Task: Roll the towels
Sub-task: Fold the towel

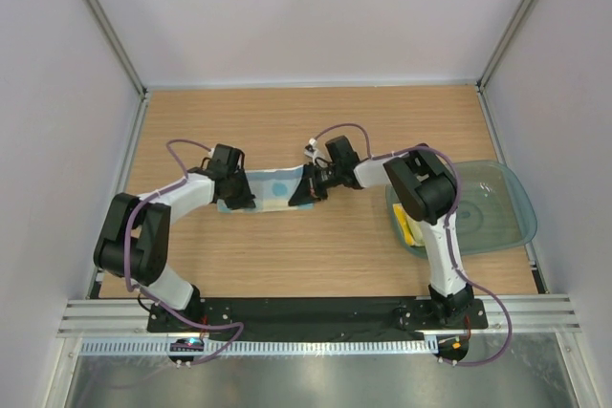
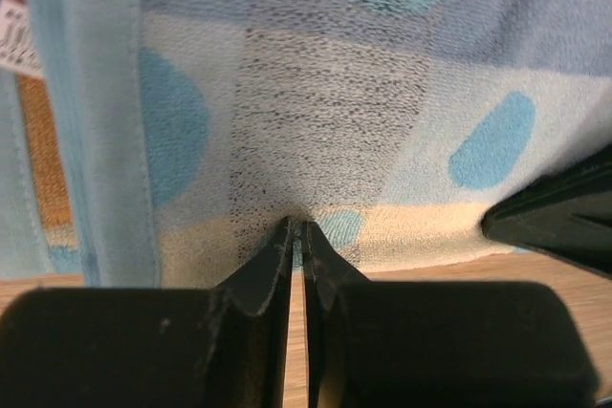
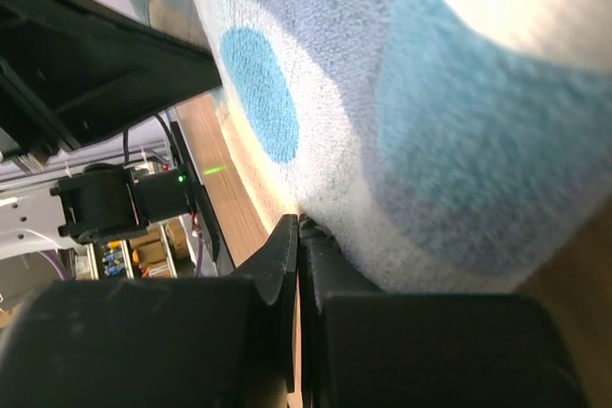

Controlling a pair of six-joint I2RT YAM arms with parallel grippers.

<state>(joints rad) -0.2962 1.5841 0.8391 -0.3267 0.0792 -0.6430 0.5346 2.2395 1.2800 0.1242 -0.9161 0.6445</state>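
Light blue towel (image 1: 273, 186) is laid flat near the middle of the tabletop (image 1: 316, 121), slightly left of centre, well apart from the far edge. It is flanked by both grippers: left gripper (image 2: 296, 236) at its left end, right gripper (image 3: 298, 231) at its right end.

In the left wrist view the jaws are seen pressed nearly together, with the towel's near hem pinched between the tips; the cloth is puckered there. Blue spots and a grey patch are seen on the cloth just beyond the tips. Part of the other gripper is seen at the right edge of that view.

In the right wrist view the jaws are closed, tips at the towel's edge, and cloth appears caught between them. The towel is spread just beyond the tips, filling most of the view.

Yellow towel (image 1: 405, 226) is seen in the clear bluish tub (image 1: 516, 226) at the right edge of the tabletop, against the tub's left wall, partly hidden by the right arm.
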